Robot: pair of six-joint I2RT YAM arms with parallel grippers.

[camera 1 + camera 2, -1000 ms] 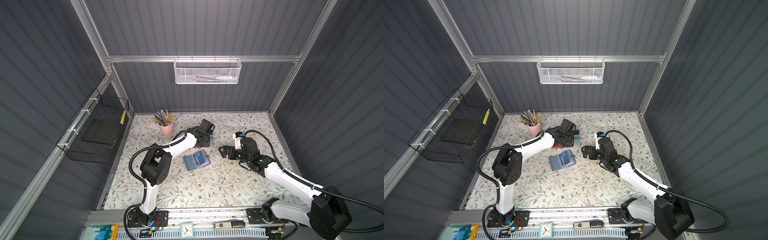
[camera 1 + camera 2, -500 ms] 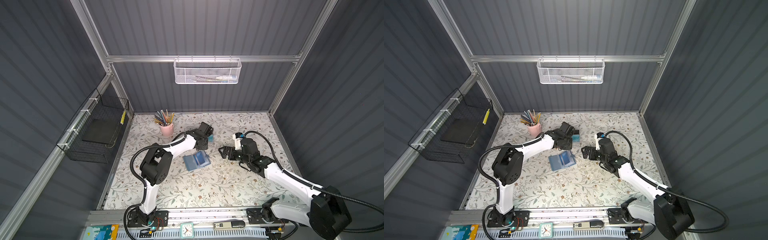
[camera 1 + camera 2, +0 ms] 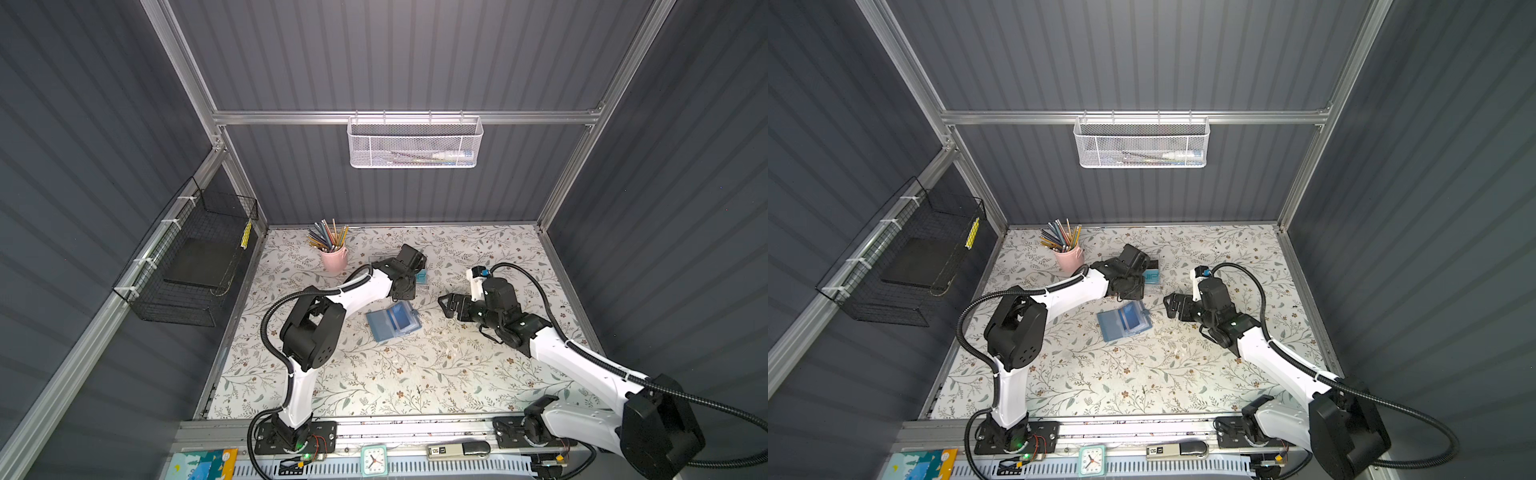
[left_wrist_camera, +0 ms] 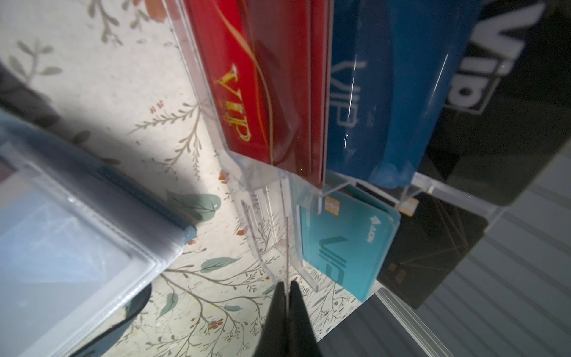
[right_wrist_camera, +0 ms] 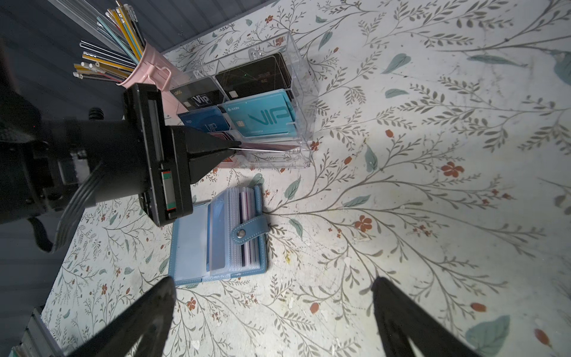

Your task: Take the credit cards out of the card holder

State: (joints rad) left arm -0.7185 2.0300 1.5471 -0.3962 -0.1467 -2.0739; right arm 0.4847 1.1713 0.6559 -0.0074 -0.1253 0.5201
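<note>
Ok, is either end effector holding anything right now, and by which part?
Left end effector pinches a thin card by one end, edge-on at the clear rack. Right end effector is open, empty.

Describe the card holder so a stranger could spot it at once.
On the floral table, look in front of the clear acrylic rack near the pink pencil cup. The card holder lies open and flat: a blue-grey booklet of clear sleeves with a snap tab, unlike the rigid, tiered rack.
</note>
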